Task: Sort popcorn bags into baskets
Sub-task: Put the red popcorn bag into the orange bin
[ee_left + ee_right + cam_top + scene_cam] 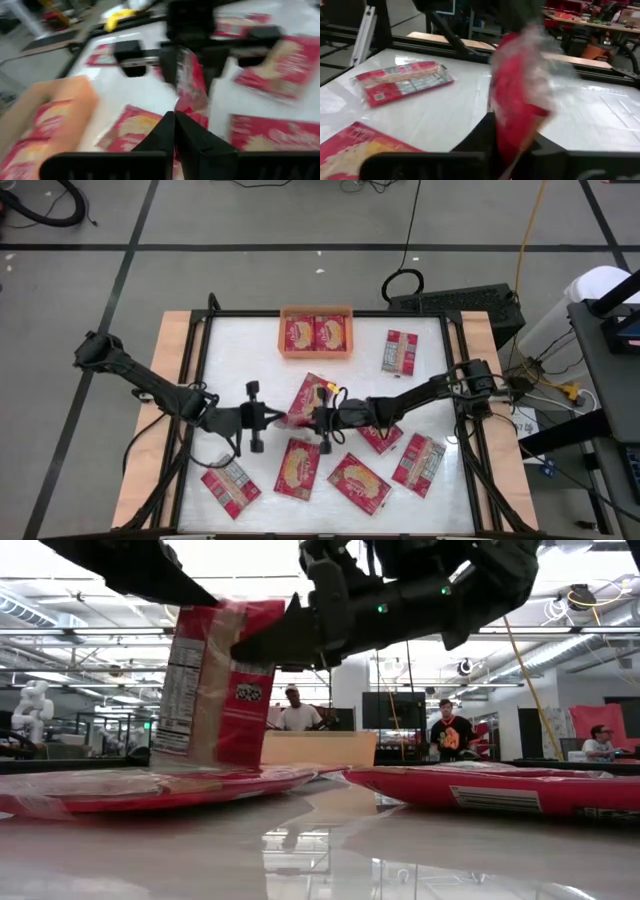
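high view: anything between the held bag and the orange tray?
Yes. In the high view, another popcorn bag lies between the held bag and the tray.

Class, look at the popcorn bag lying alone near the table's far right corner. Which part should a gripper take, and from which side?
Take the lone popcorn bag from straight above, pinching one long edge: it lies flat, back side up, clear of the orange basket and other bags.

From my station I see the white surface [330, 510] framed by a black rail, with plywood edging [170, 340] on its left side. A yellow cable [527, 240] runs across the grey floor. Beyond the surface, three people [296, 710] sit among desks, and a white robot figure [33, 705] stands far off.
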Controlling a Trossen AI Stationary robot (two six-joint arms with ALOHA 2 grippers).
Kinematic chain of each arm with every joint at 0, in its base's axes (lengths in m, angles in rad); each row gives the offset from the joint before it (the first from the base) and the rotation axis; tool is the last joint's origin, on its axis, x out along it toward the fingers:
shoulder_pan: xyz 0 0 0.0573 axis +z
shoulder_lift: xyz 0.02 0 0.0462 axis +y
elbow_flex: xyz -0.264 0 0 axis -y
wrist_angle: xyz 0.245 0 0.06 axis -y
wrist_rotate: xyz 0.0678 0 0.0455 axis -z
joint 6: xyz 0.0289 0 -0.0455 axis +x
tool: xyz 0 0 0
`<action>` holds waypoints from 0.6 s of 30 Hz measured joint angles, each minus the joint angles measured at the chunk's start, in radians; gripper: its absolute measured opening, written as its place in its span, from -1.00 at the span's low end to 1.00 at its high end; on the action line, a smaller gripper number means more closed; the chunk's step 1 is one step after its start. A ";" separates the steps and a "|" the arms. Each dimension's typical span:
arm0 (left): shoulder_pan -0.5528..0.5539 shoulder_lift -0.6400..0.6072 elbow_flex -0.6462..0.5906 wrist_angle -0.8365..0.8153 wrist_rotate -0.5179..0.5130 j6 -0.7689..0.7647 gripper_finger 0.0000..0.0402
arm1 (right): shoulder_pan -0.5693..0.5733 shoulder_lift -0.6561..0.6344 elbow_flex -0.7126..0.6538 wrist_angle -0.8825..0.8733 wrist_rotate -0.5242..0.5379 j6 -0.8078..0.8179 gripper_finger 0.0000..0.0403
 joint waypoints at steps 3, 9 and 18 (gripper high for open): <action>0.014 0.000 0.000 0.012 -0.078 -0.027 -0.80 | -0.021 -0.012 0.000 -0.011 0.003 0.013 -0.91; 0.016 0.000 0.000 0.030 -0.248 -0.072 -0.38 | -0.073 -0.094 -0.006 -0.126 -0.005 0.030 -0.96; 0.027 0.014 0.000 0.024 -0.360 -0.250 0.26 | -0.162 -0.285 -0.088 -0.184 0.105 0.051 -0.94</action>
